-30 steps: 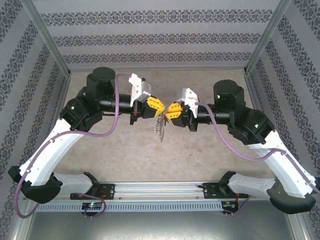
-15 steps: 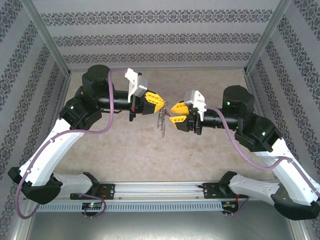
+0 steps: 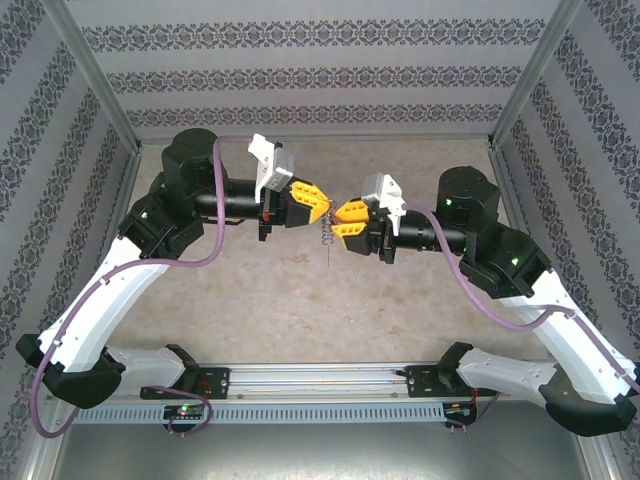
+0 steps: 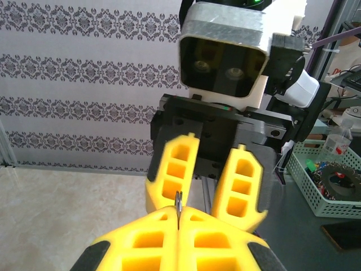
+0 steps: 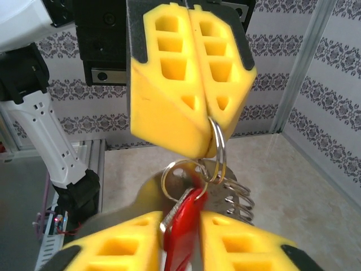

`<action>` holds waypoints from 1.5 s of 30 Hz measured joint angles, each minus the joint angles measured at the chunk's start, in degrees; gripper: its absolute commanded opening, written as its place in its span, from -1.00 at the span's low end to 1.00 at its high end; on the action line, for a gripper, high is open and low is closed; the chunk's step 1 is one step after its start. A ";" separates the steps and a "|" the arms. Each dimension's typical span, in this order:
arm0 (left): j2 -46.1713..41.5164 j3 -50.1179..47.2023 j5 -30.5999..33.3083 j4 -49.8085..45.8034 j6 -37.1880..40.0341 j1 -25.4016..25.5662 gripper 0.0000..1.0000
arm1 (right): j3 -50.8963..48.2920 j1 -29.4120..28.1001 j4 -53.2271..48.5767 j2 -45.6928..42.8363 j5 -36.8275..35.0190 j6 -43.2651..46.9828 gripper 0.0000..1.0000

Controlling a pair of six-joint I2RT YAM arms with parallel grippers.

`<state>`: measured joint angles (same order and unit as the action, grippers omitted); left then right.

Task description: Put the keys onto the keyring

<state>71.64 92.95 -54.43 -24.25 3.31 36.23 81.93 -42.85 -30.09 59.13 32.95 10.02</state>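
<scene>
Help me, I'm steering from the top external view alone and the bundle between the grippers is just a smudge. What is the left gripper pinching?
Observer: The left gripper is shut on one thin metal ring, which sticks out of its fingertips.
Operator: And the key?
Observer: The red key tag stands between the right gripper's fingers, just below that ring. I can't tell whether they are clamping it.
Operator: Is anything else on the bundle?
Observer: A wire coil sticks out to one side, close behind the tag.
</scene>
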 measured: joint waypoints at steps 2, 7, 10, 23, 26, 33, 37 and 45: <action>-0.09 -0.26 0.00 0.13 -0.04 0.00 -1.00 | 0.00 0.00 -0.11 0.35 0.09 0.17 -0.90; -0.26 -0.79 -0.02 0.33 -0.28 -0.63 -1.00 | 0.00 0.00 -0.63 0.48 -0.48 1.05 -1.00; -0.68 -1.40 0.02 0.31 -0.37 -0.85 -1.00 | 0.07 0.00 -1.36 0.37 -1.70 1.95 -1.00; -0.76 -1.60 0.72 -1.09 1.60 -1.11 -1.00 | 6.12 -0.83 -6.80 1.36 -11.08 8.63 -1.00; -0.76 -1.95 0.92 -1.53 2.19 -1.11 -1.00 | 7.30 -1.66 -7.80 2.58 -12.66 9.92 -1.00; -1.03 -4.31 2.49 -2.56 2.69 -1.90 -0.96 | 8.46 -3.17 -9.20 4.70 -16.31 12.35 -1.00; -2.45 -7.89 3.96 -2.29 2.82 -1.86 -0.38 | 8.48 -3.78 -9.31 5.35 -18.05 12.98 -1.00; -7.89 -16.61 7.02 0.57 0.59 -1.86 -0.12 | 9.77 -3.82 -12.28 7.89 -21.84 14.05 -1.00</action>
<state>63.75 76.34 -47.42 -23.68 3.90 34.37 91.70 -46.68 -42.37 67.02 11.11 24.08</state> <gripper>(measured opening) 0.433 0.069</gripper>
